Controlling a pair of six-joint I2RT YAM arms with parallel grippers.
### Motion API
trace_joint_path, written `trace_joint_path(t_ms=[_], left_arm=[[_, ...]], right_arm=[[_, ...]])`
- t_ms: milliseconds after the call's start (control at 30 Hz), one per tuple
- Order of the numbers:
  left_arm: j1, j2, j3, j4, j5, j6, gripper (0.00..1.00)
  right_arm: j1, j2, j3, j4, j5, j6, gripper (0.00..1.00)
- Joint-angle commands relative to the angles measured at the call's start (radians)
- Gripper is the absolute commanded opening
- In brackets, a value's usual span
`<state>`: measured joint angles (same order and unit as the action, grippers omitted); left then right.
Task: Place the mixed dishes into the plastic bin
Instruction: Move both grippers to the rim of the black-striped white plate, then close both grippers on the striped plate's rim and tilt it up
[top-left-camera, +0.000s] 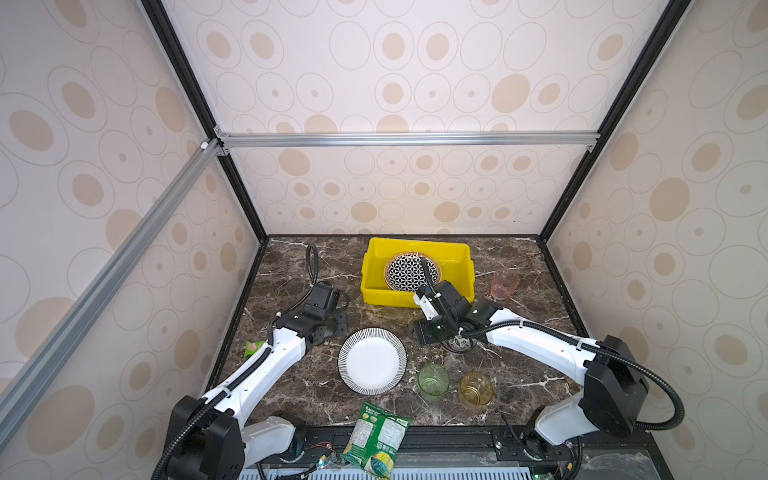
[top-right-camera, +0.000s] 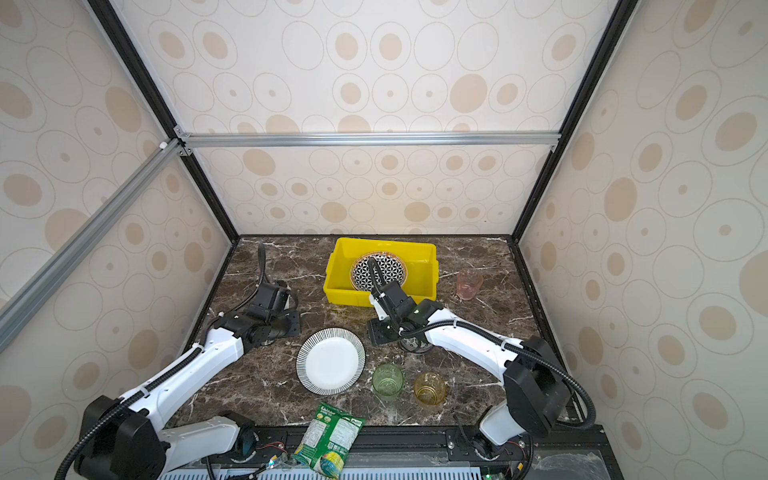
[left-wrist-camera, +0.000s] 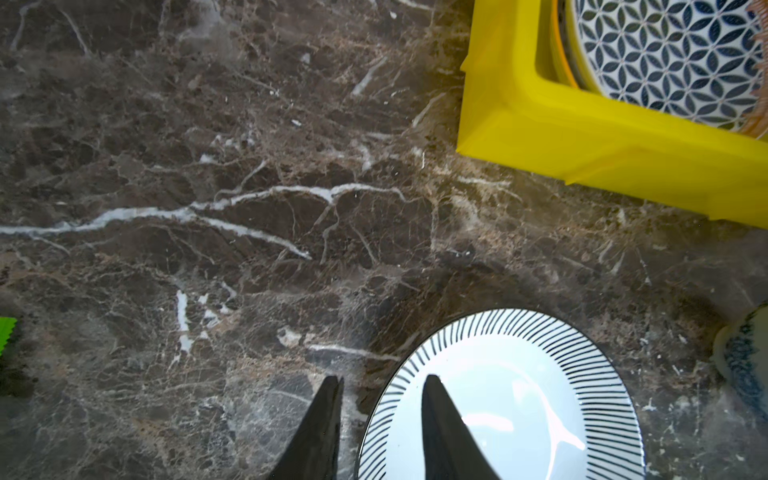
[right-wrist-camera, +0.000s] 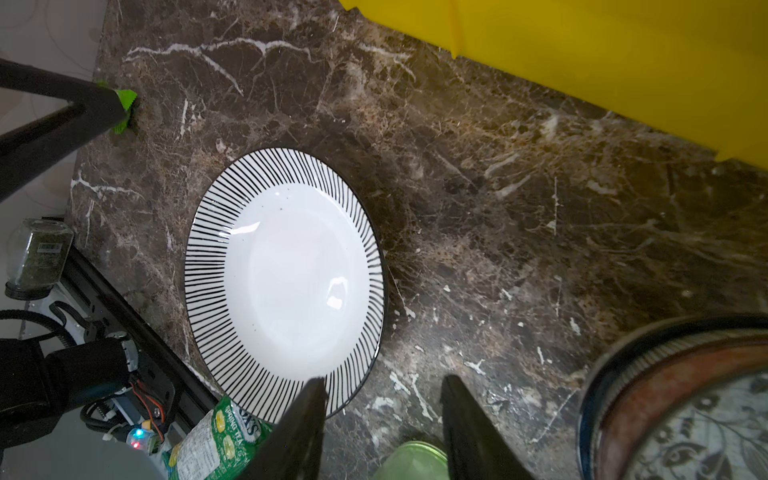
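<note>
Black fingers of the left gripper (left-wrist-camera: 383, 377) stand moderately apart and grip nothing. In the wrist view one lies over the marble table (left-wrist-camera: 208, 208) and the other over the rim of the striped plate (left-wrist-camera: 519, 395); contact cannot be judged. The right gripper (right-wrist-camera: 384, 378) is parted wider and empty, hanging above bare marble between that plate and a floral bowl (right-wrist-camera: 685, 407), which sits on the table under the right arm. Nearer the robot's base stand a green tumbler (top-left-camera: 433, 381) and an amber tumbler (top-left-camera: 476, 390), side by side and apart. At the back of the table, the yellow bin (top-left-camera: 386, 297) holds a geometric plate (top-left-camera: 405, 272), with a pink tumbler (top-left-camera: 505, 284) just outside its right wall. A snack packet (top-left-camera: 376, 438) overhangs the front edge, and a small green packet (top-left-camera: 253, 348) lies by the left arm.
</note>
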<state>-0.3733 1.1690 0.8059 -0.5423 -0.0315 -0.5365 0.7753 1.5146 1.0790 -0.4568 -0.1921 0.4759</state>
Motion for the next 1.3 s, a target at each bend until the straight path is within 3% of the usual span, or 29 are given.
trace_joint_path(t_ms=[0,267,867,1267], left_arm=[[-0.004,-0.056,-0.033,-0.034,-0.001,-0.046,0.34],[-0.004,-0.152,-0.141,-0.060,0.033,-0.086,0.38],[-0.007,-0.130,-0.254,0.057,0.155,-0.182,0.43],[-0.027,-0.084,-0.297,0.100,0.162,-0.203,0.45]], right_arm=[[0.015,0.029,0.023,0.031,-0.027,0.008,0.46],[0.028,0.117,0.030,0.070,-0.062,0.012,0.45],[0.039,0.242,0.059,0.088,-0.090,0.006,0.32],[0.047,0.286,0.074,0.111,-0.105,0.015,0.27]])
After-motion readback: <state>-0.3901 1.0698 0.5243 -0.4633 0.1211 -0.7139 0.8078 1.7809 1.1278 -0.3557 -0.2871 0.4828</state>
